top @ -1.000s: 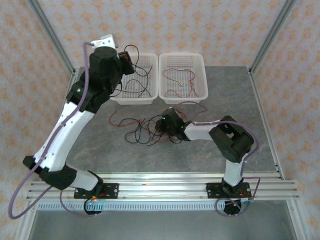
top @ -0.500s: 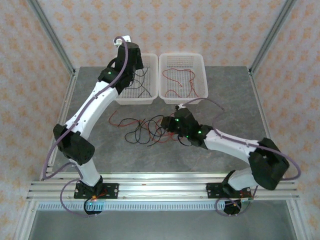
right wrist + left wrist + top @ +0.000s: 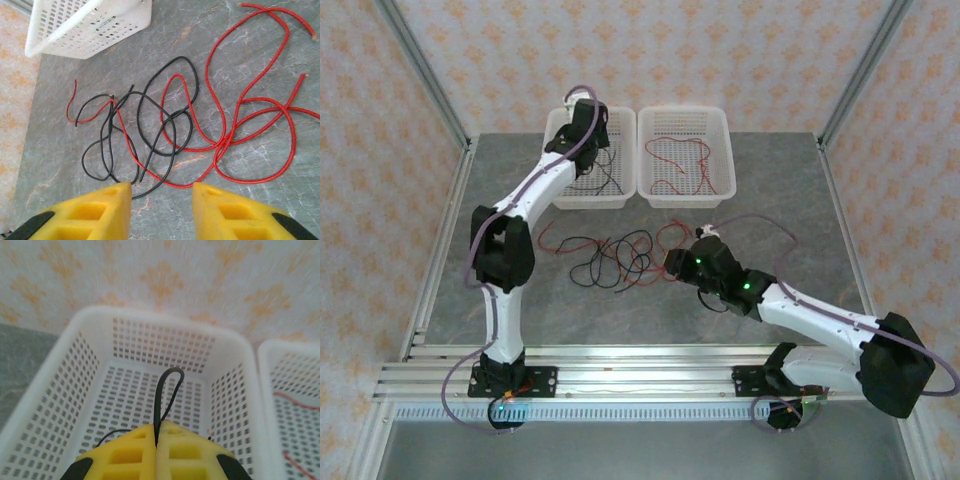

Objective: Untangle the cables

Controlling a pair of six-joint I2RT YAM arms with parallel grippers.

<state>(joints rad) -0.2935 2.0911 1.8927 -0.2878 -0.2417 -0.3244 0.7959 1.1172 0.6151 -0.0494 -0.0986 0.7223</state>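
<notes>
The left end effector [image 3: 156, 432] has its yellow fingers pressed together, clamped on a black cable [image 3: 161, 395]. A narrow loop of that cable stands up from between the tips. The end effector hangs over the left basket [image 3: 150, 317], a white perforated one at the far edge of the surface [image 3: 770, 200], and black strands [image 3: 608, 178] lie on the basket's bottom.

The right end effector [image 3: 162, 200] has its fingers apart with nothing between them, above the middle of the surface. Just ahead of it the tangle of red and black cables [image 3: 170, 130] lies on the surface, its loops crossing one another and its red strands spreading to one side. The right basket [image 3: 685, 197], just beside the left one, holds a red cable [image 3: 675, 160].
</notes>
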